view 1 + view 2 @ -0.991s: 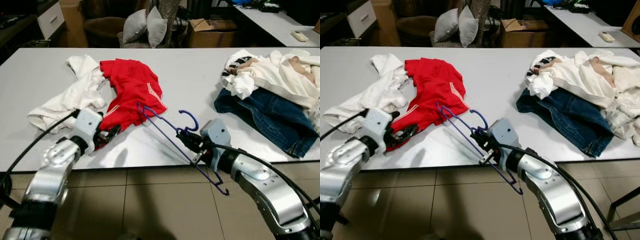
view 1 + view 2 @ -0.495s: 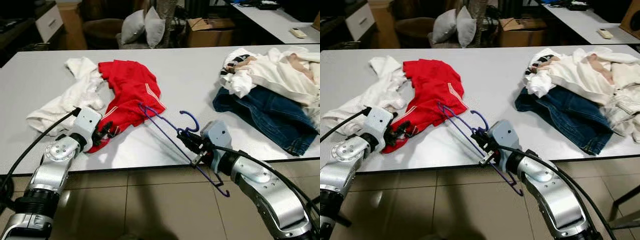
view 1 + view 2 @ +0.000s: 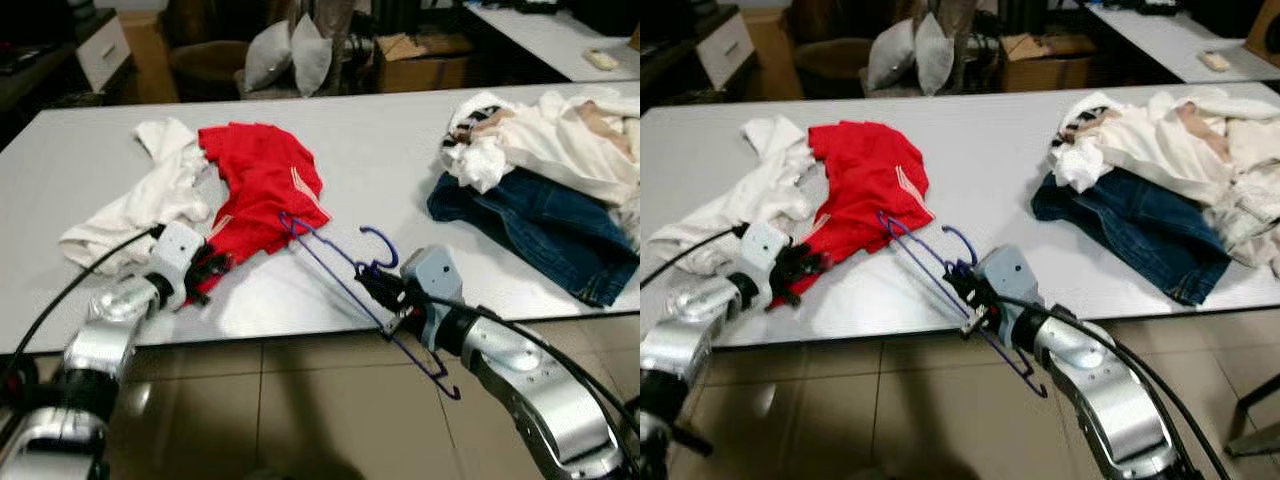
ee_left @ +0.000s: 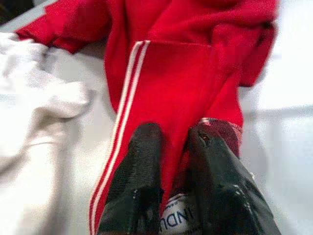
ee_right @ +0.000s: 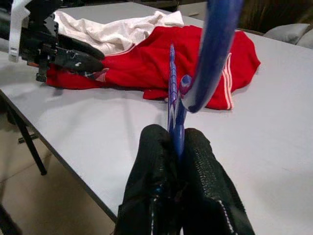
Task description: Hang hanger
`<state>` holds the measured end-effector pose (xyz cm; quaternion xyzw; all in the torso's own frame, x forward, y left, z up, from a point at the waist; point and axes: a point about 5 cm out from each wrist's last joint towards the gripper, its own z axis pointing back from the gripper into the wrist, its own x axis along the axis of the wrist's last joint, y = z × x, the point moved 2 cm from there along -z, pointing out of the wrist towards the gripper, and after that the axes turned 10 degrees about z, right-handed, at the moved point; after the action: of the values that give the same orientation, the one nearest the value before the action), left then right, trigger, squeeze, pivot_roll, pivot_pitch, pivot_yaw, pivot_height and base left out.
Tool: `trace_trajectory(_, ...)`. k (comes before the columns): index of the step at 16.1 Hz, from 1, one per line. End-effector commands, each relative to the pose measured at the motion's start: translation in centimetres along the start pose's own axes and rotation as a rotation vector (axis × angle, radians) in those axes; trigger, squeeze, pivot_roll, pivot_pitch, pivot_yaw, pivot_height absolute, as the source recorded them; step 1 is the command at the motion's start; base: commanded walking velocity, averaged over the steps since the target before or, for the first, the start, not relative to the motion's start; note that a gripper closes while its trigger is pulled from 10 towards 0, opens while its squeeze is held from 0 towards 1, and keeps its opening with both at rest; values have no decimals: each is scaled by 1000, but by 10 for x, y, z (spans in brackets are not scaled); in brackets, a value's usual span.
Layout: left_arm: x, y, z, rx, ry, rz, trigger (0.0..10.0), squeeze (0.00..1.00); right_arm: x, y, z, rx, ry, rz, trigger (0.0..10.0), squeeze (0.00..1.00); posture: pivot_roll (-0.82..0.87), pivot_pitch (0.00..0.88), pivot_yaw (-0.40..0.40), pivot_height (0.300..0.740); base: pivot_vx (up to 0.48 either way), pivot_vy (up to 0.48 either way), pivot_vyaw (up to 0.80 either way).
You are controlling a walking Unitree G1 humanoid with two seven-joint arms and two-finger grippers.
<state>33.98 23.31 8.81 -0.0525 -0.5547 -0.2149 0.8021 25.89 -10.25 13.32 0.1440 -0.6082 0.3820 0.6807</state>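
The left claw (image 4: 168, 147) has drawn back toward the tabletop (image 3: 420, 170) edge, open over the red shirt (image 3: 262, 180) collar; the right claw (image 5: 168, 147) stays clamped on the blue hanger (image 3: 340, 270), ready for threading.

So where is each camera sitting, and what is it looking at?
Left eye: on the head, looking down at the table; both silver arms show.
Right eye: beside it, same scene.
Left wrist: looks along the left gripper, open over the red shirt.
Right wrist: looks along the right gripper, shut on the blue hanger.
Shared: the red shirt is in all four.
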Motion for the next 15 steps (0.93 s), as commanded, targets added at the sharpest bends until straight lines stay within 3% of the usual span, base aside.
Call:
trace_trajectory(1,-3,4,0,14,24,-30,0,0,6,-5,0,-25,-15,19,10000,0,-60,0,117,740,0,0,0)
trace_trajectory(6,-5,-5,-5,-65,37,-40,0,0,9,-6,-1,-26,-24,26,10000,0,-73,0,110,740,0,0,0)
trace_trajectory(9,8,-5,-7,-47,-69,41,0,0,9,-9,0,-26,-23,32,10000,0,-75,0,102,740,0,0,0)
trace_trajectory(12,36,2,-9,-9,-215,101,0,0,8,-11,2,-26,-19,33,10000,0,-74,0,95,740,0,0,0)
trace_trajectory(15,91,14,-2,22,-412,66,0,0,7,-13,7,-18,-26,24,10000,0,-73,0,95,740,0,0,0)
